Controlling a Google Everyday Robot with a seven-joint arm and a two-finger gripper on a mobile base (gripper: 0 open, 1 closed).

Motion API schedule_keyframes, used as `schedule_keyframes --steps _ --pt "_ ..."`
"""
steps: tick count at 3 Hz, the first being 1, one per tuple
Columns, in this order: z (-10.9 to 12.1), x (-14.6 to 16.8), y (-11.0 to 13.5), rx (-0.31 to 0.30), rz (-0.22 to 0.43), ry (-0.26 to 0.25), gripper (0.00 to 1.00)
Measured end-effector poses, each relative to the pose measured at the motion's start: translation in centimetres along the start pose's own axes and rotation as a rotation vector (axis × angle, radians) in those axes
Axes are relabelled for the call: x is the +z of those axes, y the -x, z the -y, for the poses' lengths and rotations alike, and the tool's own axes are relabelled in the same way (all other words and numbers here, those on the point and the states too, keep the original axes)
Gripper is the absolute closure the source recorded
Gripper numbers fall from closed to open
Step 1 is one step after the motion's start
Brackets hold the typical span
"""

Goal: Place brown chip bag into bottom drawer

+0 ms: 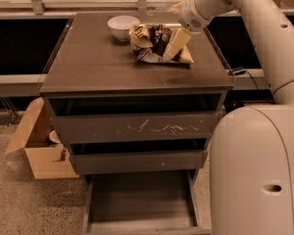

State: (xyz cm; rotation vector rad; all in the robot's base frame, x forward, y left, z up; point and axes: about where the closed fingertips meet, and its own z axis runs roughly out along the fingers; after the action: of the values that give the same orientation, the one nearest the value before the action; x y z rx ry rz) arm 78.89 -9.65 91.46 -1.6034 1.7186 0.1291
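brown chip bag, long axis left-right, spread end effector over its right end

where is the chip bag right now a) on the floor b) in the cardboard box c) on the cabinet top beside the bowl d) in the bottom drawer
C: the chip bag lies on the cabinet top just right of the bowl, with the gripper down at the bag's right end.

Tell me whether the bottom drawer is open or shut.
Open: the bottom drawer juts out from the cabinet, floor showing. The hand is up top at the brown chip bag.
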Motion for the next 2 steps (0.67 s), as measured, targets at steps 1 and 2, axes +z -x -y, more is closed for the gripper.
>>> schedule_keyframes --steps 1,2 --pt "0.0 0.0 0.0 0.0 0.0 0.0 0.0" --pt "0.4 1.5 1.0 0.02 -0.004 -0.028 0.0"
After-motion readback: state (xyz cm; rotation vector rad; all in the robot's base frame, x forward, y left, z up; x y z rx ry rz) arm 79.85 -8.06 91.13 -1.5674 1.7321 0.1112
